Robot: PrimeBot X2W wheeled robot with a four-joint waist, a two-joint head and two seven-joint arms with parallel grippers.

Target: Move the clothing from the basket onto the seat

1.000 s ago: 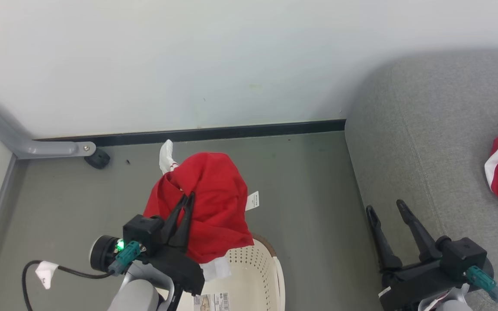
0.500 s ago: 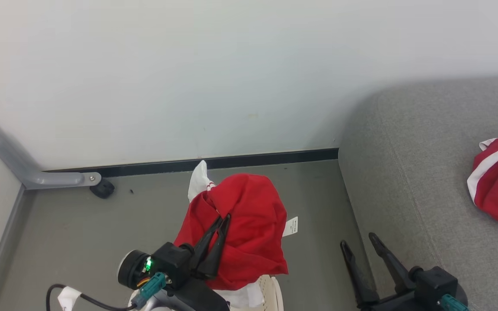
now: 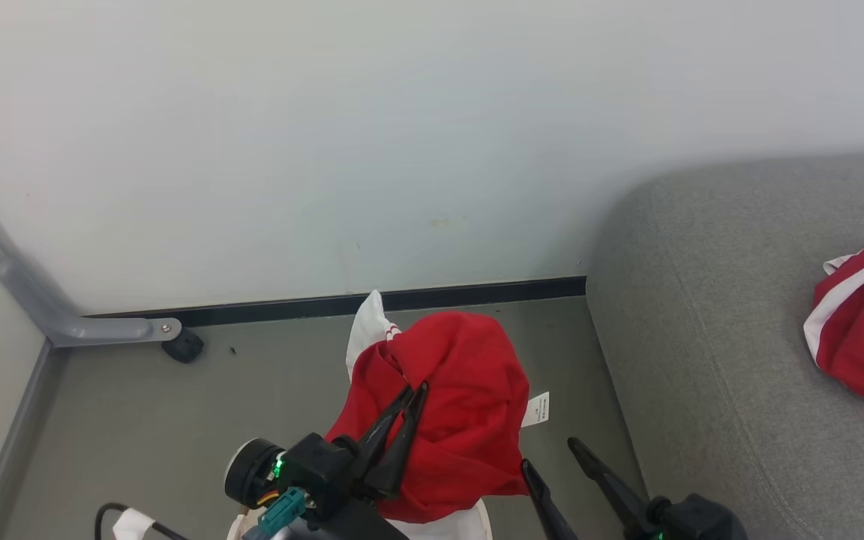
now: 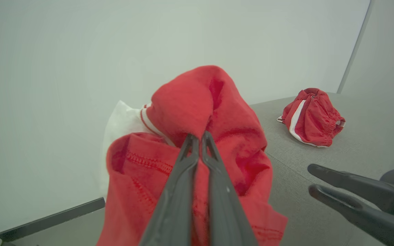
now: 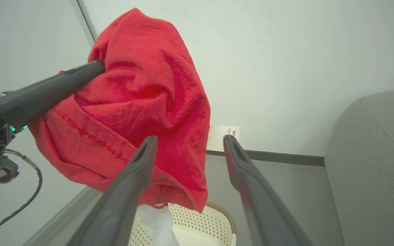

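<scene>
Head view: the left gripper [image 3: 415, 388], clamped on the clothing [image 3: 469, 397], holds it with the seat [image 3: 702, 337] off to the jaws' right. Left wrist view: the garment drapes down from the closed tips. Right wrist view: the right gripper [image 5: 189, 137], spread and empty, sits beside the folds, above the basket [image 5: 197, 213].

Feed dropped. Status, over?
Left gripper shut on bright red soft garment, above cream perforated basket. Right gripper open. Another red garment lies on grey fabric seat.
</scene>
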